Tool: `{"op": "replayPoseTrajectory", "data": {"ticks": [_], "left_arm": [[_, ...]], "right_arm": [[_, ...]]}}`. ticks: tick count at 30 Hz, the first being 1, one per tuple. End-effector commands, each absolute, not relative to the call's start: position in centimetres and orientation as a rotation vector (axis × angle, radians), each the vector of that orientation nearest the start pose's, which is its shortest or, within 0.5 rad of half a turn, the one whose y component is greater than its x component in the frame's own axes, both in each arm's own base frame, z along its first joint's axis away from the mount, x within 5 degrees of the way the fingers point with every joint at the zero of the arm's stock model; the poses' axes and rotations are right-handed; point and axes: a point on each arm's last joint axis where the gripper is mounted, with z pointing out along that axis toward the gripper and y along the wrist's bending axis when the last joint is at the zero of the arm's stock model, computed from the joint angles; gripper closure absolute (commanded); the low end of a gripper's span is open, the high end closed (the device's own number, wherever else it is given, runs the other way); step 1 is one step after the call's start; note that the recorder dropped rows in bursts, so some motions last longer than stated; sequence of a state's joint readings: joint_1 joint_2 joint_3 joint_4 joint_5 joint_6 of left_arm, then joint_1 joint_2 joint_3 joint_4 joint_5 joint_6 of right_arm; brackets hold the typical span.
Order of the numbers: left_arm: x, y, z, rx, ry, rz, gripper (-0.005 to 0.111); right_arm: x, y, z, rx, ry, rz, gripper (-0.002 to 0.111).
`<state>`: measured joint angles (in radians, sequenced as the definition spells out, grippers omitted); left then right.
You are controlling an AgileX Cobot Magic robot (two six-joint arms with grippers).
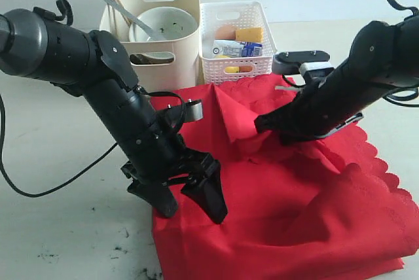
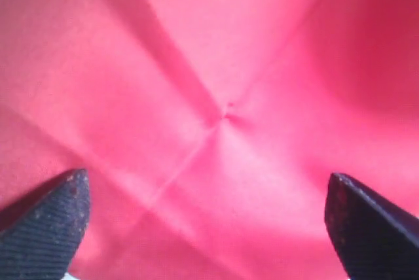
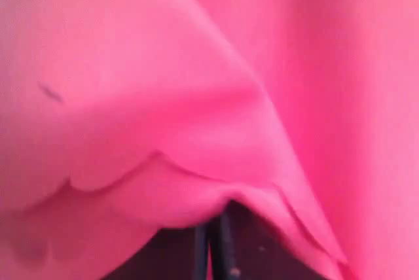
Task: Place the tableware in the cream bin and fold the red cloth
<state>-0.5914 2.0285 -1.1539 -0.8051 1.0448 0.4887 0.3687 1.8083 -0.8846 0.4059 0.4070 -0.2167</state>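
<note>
In the exterior view, the red cloth (image 1: 294, 214) is lying on the tabletop (image 1: 59, 227) in front of two bins. Its long axis is running from the bins toward the near right corner, and its scalloped edge is facing right. The left hand (image 1: 191, 213) is standing on the cloth's left border with its fingers spread wide, gripping nothing. The right hand (image 1: 262, 125) is pinching a fold in the cloth's far middle, holding up a peak that is pointing toward the white lattice basket (image 1: 236, 67). The cream bin (image 1: 186, 44) is standing just left of that basket, with the pale speckled bowl (image 1: 167, 25) tilting inside it and the wooden chopstick pair (image 1: 118, 2) sticking up at its far left corner.

In the left wrist view, two ribbed fingertips (image 2: 46, 227) are hanging far apart over the cloth (image 2: 229, 44), where its creases are crossing.

The right wrist view is blurred. The cloth's (image 3: 131, 97) scalloped hem is draping over dark fingers (image 3: 226, 247) that seem to be pressing together on the fabric.
</note>
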Motion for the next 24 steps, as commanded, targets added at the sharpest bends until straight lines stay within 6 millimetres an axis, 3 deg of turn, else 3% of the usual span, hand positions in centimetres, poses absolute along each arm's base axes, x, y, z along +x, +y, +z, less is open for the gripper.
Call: {"op": "replayPoseTrajectory", "data": {"ticks": [1, 6, 10, 13, 17, 21, 24], "left_arm": [[25.1, -23.5, 11.4, 0.901, 3.157, -1.035, 0.014], [24.7, -23.2, 10.9, 0.916, 3.171, -1.033, 0.014], [24.7, -23.2, 10.9, 0.913, 3.172, -1.030, 0.014], [24.7, -23.2, 10.9, 0.913, 3.172, -1.030, 0.014], [24.7, -23.2, 10.9, 0.920, 3.174, -1.028, 0.014], [24.7, -23.1, 10.8, 0.933, 3.173, -1.020, 0.014], [24.7, -23.2, 11.1, 0.938, 3.156, -1.021, 0.014]], "right_arm": [[31.5, 13.5, 13.9, -0.326, 2.735, 0.351, 0.108], [33.9, 13.9, 12.6, -0.360, 2.734, 0.302, 0.108], [36.3, 12.0, 12.4, -0.211, 2.736, 0.210, 0.108], [38.1, 9.7, 14.0, -0.096, 2.709, 0.149, 0.108], [39.8, 7.3, 17.9, -0.012, 2.667, 0.132, 0.108], [38.9, 7.0, 20.9, -0.047, 2.672, 0.135, 0.108], [37.1, 7.7, 22.3, -0.068, 2.688, 0.268, 0.108]]}}
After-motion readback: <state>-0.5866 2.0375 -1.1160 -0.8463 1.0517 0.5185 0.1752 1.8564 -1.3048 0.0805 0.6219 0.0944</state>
